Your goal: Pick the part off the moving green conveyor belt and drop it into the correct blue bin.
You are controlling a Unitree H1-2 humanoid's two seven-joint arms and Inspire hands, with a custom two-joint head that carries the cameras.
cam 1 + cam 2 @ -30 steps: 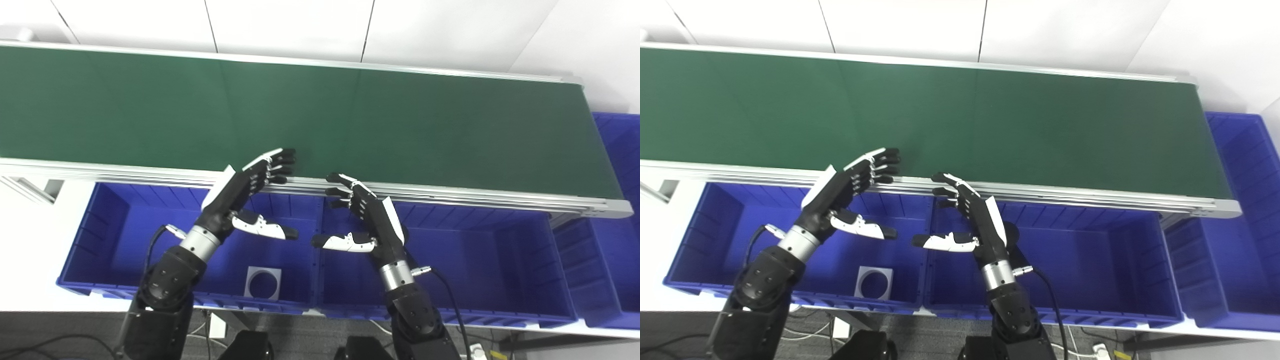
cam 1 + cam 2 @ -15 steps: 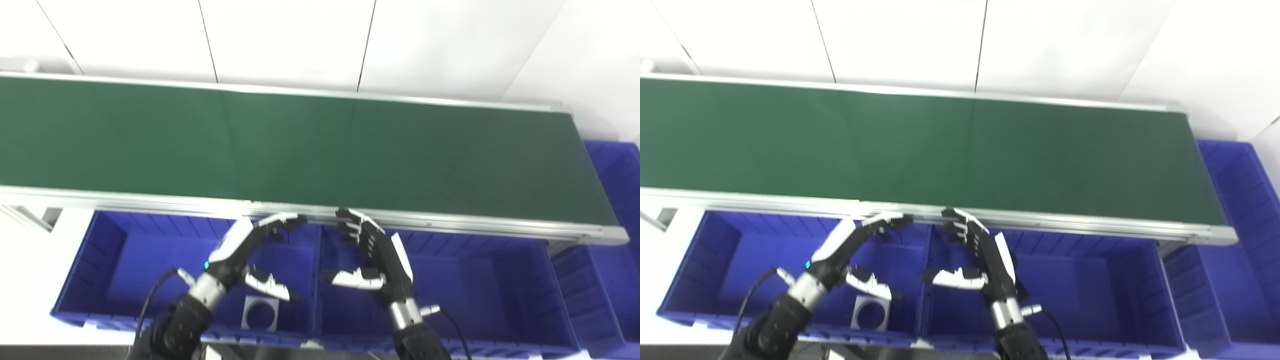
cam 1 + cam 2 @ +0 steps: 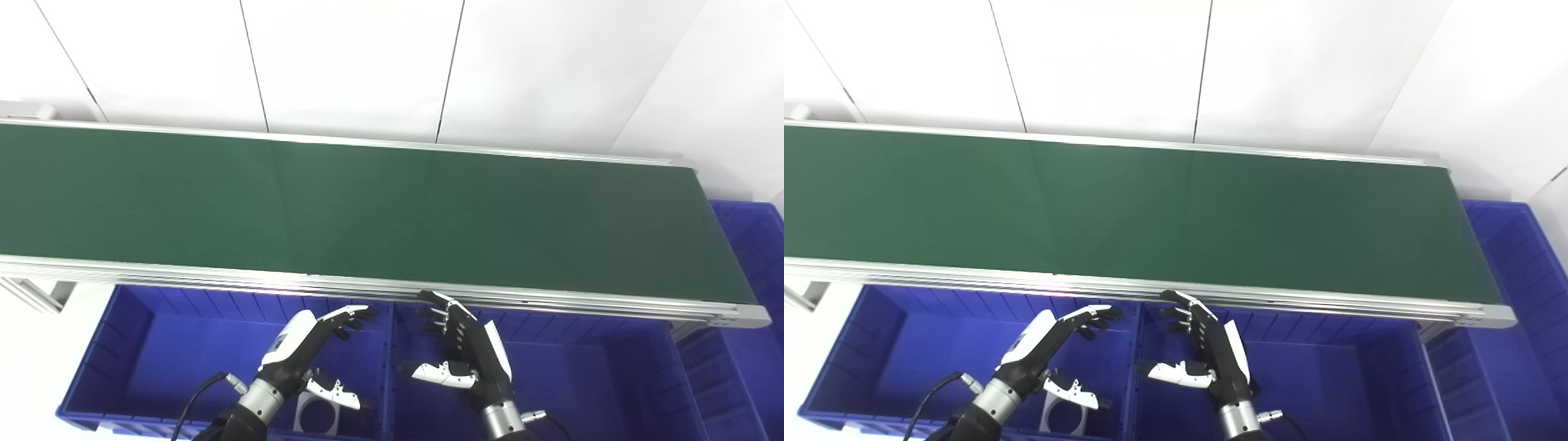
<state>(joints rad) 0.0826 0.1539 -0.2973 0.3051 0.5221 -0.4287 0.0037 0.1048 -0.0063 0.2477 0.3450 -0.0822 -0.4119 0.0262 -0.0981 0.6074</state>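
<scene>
— While I watch both head cameras, my left hand (image 3: 304,352) and right hand (image 3: 470,361) hang over the blue bins, fingers spread, holding nothing.

— Where's the part?

— A grey square part (image 3: 317,415) with a round hole lies on the floor of the left bin (image 3: 122,343), just below my left thumb. The green conveyor belt (image 3: 367,208) runs beyond both hands; the right hand's fingertips reach its near rail (image 3: 551,298), above the middle bin (image 3: 588,373).
</scene>
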